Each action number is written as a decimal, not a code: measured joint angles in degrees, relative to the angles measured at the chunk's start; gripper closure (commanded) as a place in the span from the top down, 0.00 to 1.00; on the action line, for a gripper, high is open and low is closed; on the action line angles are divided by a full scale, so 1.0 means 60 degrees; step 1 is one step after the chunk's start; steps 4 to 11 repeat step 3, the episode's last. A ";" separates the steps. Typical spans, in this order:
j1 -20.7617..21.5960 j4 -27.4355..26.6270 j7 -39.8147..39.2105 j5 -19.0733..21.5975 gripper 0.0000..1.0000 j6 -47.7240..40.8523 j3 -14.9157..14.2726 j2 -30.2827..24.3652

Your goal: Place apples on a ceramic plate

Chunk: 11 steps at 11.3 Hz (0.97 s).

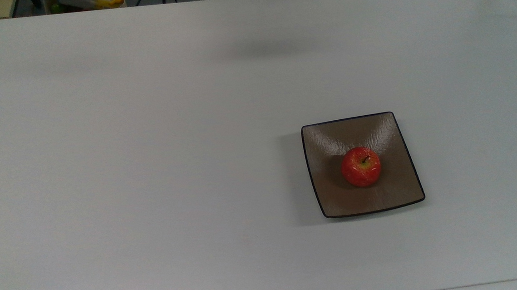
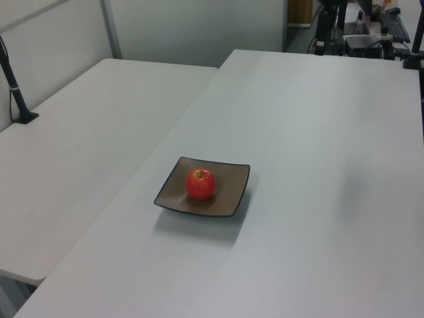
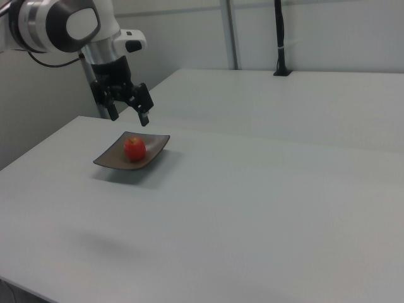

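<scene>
- Right of centre in the top view, the apple (image 1: pixel 361 166) sits on the ceramic plate (image 1: pixel 330 194), on a white table (image 1: pixel 149 148).
- Upper left of the right view, the gripper (image 3: pixel 129 115) hangs with fingers spread, holding nothing, before a grey partition wall (image 3: pixel 328 31).

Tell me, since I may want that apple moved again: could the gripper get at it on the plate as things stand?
Probably yes. The apple sits uncovered on the plate, nothing stands around it, and the open gripper hangs empty in the air.

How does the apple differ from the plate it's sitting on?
The apple is round and red with a yellow-green patch at its stem; the plate is square, shallow and brown with a thin dark rim. The apple is much smaller than the plate and rests near the plate's middle. Both look glossy.
</scene>
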 measured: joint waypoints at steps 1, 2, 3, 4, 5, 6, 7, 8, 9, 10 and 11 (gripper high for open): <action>0.0000 0.0000 -0.0077 0.0000 1.00 0.0013 0.0000 0.0048; 0.0000 0.0000 -0.0112 0.0000 1.00 0.0014 0.0000 0.0075; 0.0000 0.0000 -0.0137 0.0000 1.00 0.0014 0.0000 0.0095; 0.0000 0.0000 -0.0137 0.0000 1.00 0.0014 0.0000 0.0095; 0.0000 0.0000 -0.0137 0.0000 1.00 0.0014 0.0000 0.0095; 0.0000 0.0000 -0.0137 0.0000 1.00 0.0014 0.0000 0.0095; 0.0000 0.0000 -0.0137 0.0000 1.00 0.0014 0.0000 0.0095; 0.0000 0.0000 -0.0137 0.0000 1.00 0.0014 0.0000 0.0095; 0.0000 0.0000 -0.0137 0.0000 1.00 0.0014 0.0000 0.0095; 0.0000 0.0000 -0.0137 0.0000 1.00 0.0014 0.0000 0.0095; 0.0000 0.0000 -0.0137 0.0000 1.00 0.0014 0.0000 0.0095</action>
